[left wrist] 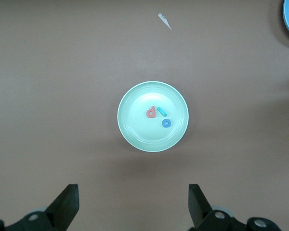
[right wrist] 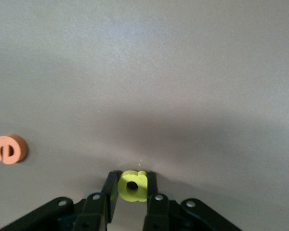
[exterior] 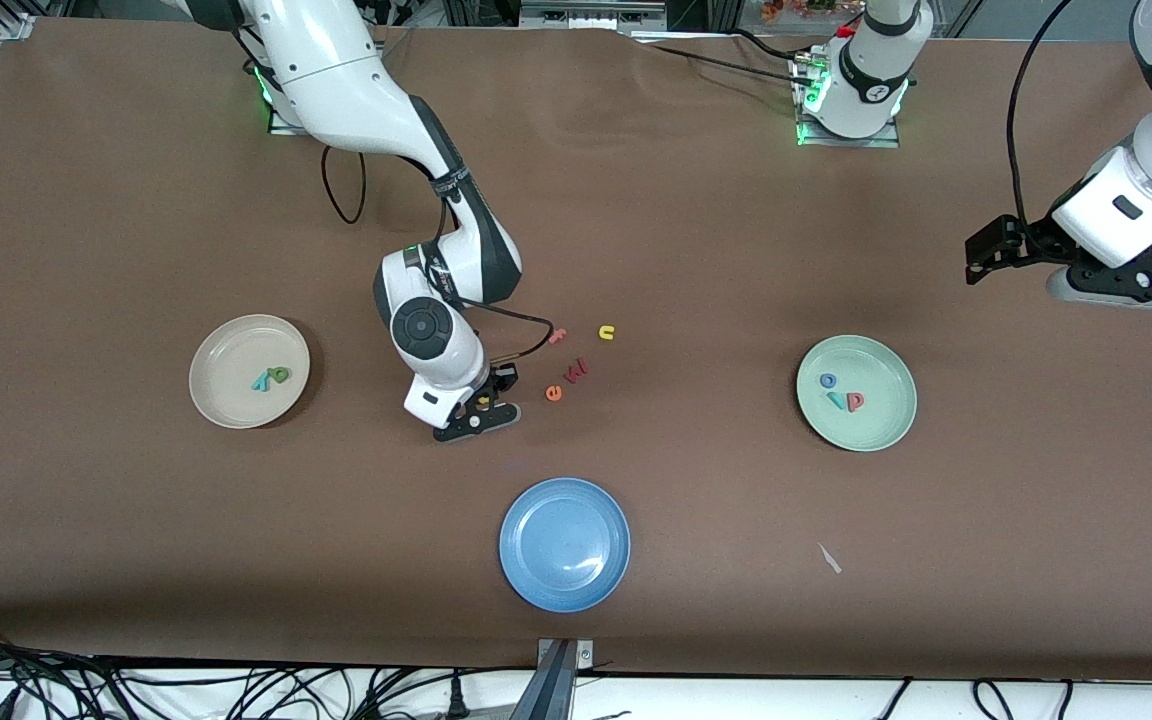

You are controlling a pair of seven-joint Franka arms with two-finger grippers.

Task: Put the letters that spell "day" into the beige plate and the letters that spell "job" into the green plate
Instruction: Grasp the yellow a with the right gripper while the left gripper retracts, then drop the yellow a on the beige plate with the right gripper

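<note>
Yellow foam a [right wrist: 133, 186] sits pinched in the right tool [exterior: 481, 404] low over the tabletop [exterior: 696, 250], between beige plate [exterior: 249, 371] and orange e [exterior: 554, 393]; a thin grip could let it slip. Left tool [left wrist: 132, 204] waits spread above the green plate [left wrist: 152, 117].

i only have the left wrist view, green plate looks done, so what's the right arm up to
Observer: The right gripper is down at the table, shut on the yellow a, beside the orange e.
Operator: whats in the beige plate
Observer: The beige plate holds a green d and a teal y.
Operator: where does my arm sit overall
Observer: The left gripper waits open above the table toward the left arm's end, away from the loose letters.
</note>
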